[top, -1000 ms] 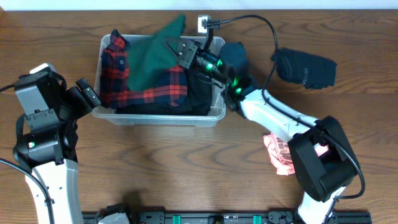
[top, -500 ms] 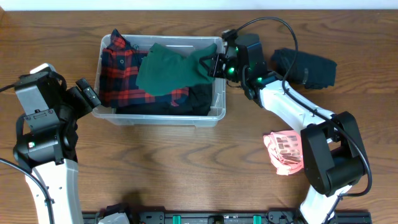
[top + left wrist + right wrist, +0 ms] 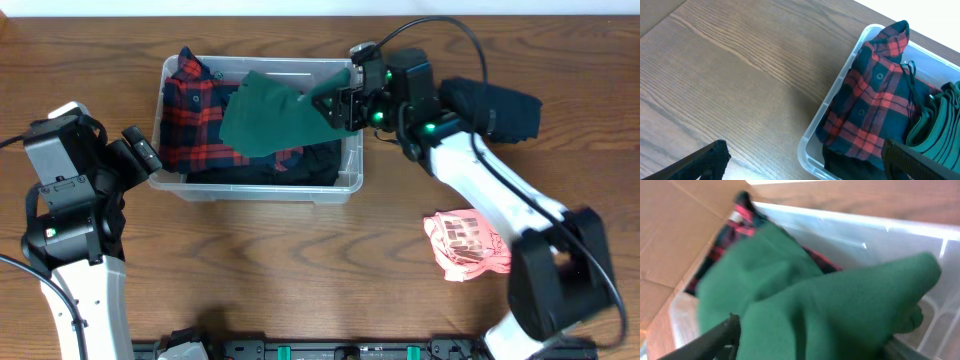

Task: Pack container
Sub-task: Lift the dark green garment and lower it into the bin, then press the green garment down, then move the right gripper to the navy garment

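The container (image 3: 345,186), a clear plastic bin, holds a red plaid shirt (image 3: 185,105), a dark garment (image 3: 312,160) and a green cloth (image 3: 270,120) draped on top. My right gripper (image 3: 335,105) hovers at the bin's right rim, open, its fingers wide on either side of the green cloth (image 3: 830,310). My left gripper (image 3: 143,155) stands open just outside the bin's left wall. In the left wrist view it (image 3: 805,150) spans the bin's near corner (image 3: 812,142), beside the plaid shirt (image 3: 875,100).
A dark navy garment (image 3: 495,110) lies on the wooden table right of the bin, behind my right arm. A pink patterned cloth (image 3: 462,245) lies nearer the front right. The right arm's cable loops above the bin's far right corner.
My right gripper carried the green cloth down onto the clothes in the bin, drew back to the right rim, and its jaws spread apart. The left arm stayed still.
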You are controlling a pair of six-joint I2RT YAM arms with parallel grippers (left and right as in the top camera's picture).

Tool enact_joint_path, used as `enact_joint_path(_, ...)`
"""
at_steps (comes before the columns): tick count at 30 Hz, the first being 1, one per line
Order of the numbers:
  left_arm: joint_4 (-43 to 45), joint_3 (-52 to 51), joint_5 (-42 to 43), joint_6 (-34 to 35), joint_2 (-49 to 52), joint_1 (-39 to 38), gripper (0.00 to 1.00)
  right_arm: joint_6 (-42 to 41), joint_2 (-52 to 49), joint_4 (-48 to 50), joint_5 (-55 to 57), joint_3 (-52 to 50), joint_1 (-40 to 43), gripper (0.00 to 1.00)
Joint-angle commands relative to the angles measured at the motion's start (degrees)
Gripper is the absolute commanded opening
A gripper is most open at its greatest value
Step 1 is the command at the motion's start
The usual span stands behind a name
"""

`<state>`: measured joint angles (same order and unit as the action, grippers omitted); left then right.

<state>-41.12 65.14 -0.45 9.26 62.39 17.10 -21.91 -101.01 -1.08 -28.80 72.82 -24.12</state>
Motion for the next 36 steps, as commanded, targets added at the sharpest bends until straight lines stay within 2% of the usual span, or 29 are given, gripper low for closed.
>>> enact_joint_path(1, -0.04, -0.15, -0.68, 0.92, 0.09, 0.24, 0.98, 2.43, 7.93, 0.42, 0.09, 0.37, -0.07, 0.58)
enact_joint_path(2, -0.04, -0.15, -0.68, 0.92, 0.09, 0.24, 0.98, 2.32, 8.96, 0.55, 0.09, 0.37, -0.26, 0.53)
enact_joint_path(4, -0.04, -0.15, -0.68, 0.92, 0.09, 0.24, 0.98, 2.25, 10.45, 1.07, 0.15, 0.39, -1.68, 0.37)
enact_joint_path(5, -0.04, -0.15, -0.68, 0.92, 0.09, 0.22, 0.98, 2.27, 10.64, 1.07, 0.5, 0.37, -2.45, 0.35)
enact_joint_path(10, -0.02, -0.15, -0.68, 0.92, 0.09, 0.24, 0.98, 4.2, 9.99, -0.24, 11.43, 0.37, -7.02, 0.35)
enact_joint_path(15, -0.04, -0.15, -0.68, 0.92, 0.09, 0.24, 0.98, 5.92, 7.06, 5.81, 10.84, 0.37, -10.88, 0.33)
enact_joint_path(19, -0.02, -0.15, -0.68, 0.92, 0.09, 0.24, 0.98, 5.88, 0.28, 11.43, 12.24, 0.37, -14.03, 0.29)
enact_joint_path(23, -0.02, -0.15, -0.68, 0.92, 0.09, 0.22, 0.98, 5.64, -9.86, 16.35, 18.47, 0.37, -15.32, 0.27)
enact_joint_path(29, -0.02, -0.15, -0.68, 0.92, 0.09, 0.24, 0.98, -0.63, -19.5, 17.97, 10.25, 0.48, -14.34, 0.24)
enact_joint_path(32, -0.02, -0.15, -0.68, 0.92, 0.09, 0.24, 0.98, -0.76, -18.82, 17.99, 6.03, 0.66, -14.01, 0.24)
enact_joint_path(36, -0.02, -0.15, -0.68, 0.92, 0.09, 0.22, 0.98, -0.72, -12.46, 16.68, 4.33, 0.87, -13.29, 0.28)
